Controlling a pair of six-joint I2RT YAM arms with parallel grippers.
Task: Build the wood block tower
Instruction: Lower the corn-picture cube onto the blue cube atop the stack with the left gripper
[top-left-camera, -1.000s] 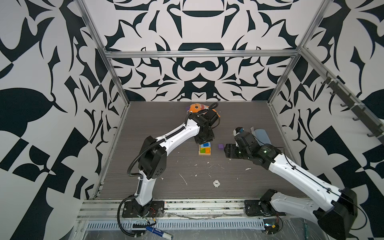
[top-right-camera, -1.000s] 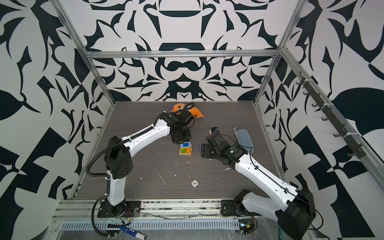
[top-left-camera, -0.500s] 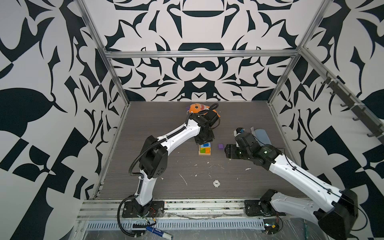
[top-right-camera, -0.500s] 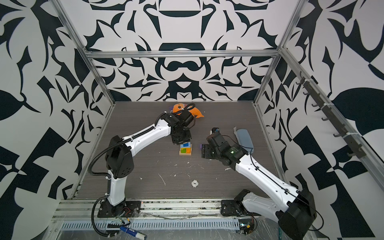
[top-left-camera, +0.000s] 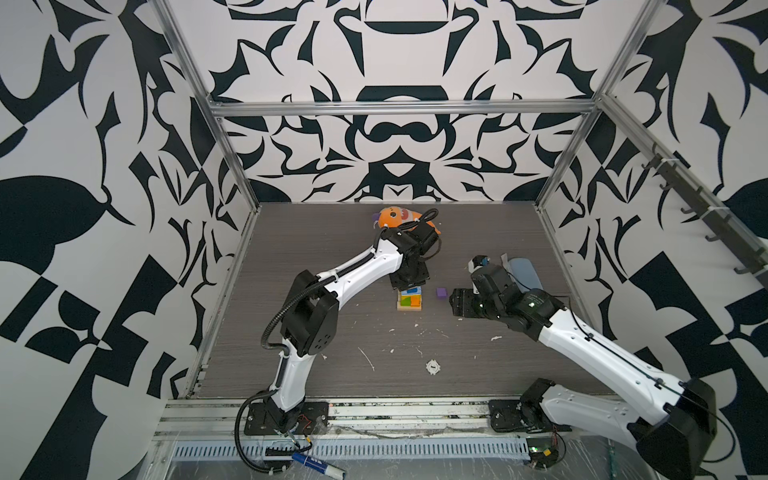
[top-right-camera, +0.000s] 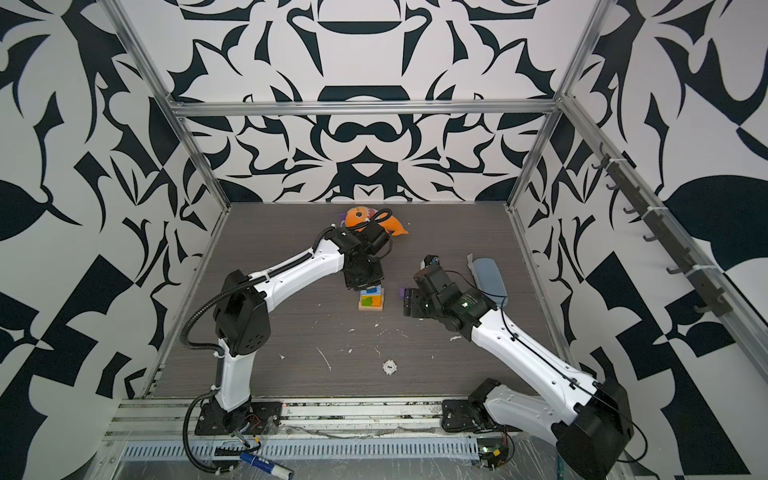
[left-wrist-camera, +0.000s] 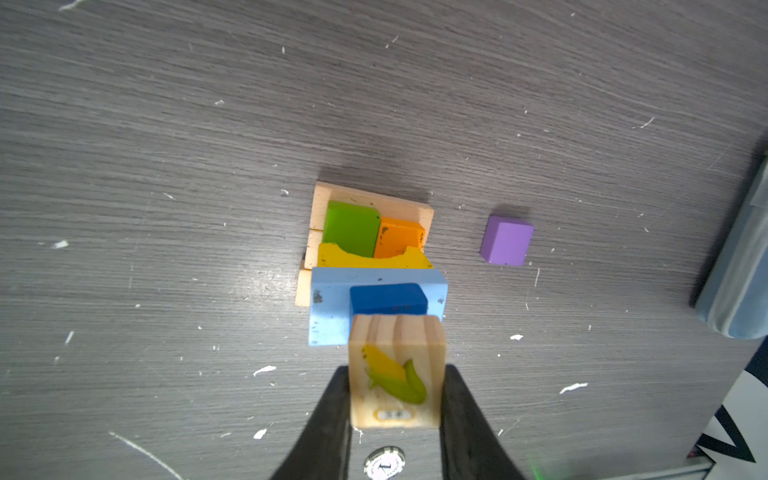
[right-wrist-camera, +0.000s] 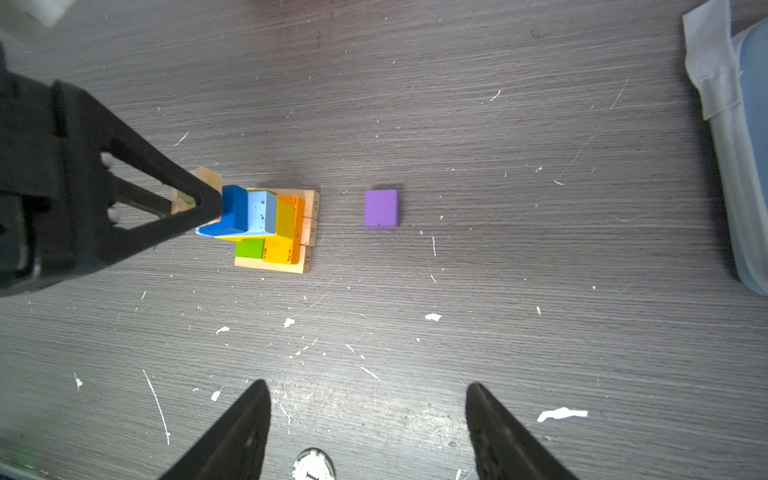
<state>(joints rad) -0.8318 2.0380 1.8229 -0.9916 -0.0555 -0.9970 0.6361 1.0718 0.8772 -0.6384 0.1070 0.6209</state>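
– Blocks in a low stepped stack, the wood block tower (top-left-camera: 409, 301), stood midway across the grey woodgrain table (top-left-camera: 332, 332) in both top views. Where were the arms?

– The left gripper (top-left-camera: 409, 284) hung directly over the stack. The right gripper (top-left-camera: 454, 305) sat off to one side, apart from it, with a small purple cube (top-left-camera: 441, 292) on the table between the two. A soft orange plush fish (top-left-camera: 392, 216) lay at the back, a rounded blue-grey case (top-left-camera: 521, 272) near the right wall.

– And the left wrist view?

– Its black fingers (left-wrist-camera: 332, 399) were clamped on the sides of a corn block (left-wrist-camera: 397, 365): pale striped timber with a corn cob painted on its face. It was poised at the glossy blue cube (left-wrist-camera: 388, 297); whether they touched I could not tell. That cube sat on a flat light-blue brick (left-wrist-camera: 328, 307). Below came a yellow piece (left-wrist-camera: 361, 259) with a curved cut edge, then a round-cornered green brick (left-wrist-camera: 351, 226) and an orange brick (left-wrist-camera: 399, 237) side by side, all on tan bars (left-wrist-camera: 374, 198) laid flat.

– The right wrist view?

– The right gripper's tapered fingers (right-wrist-camera: 249, 419) stood wide apart and empty above scuffed table flecked with white scraps. Ahead, the bars' ends showed stamped numbers, and the matte, square-faced purple cube lay near the tower without touching it.
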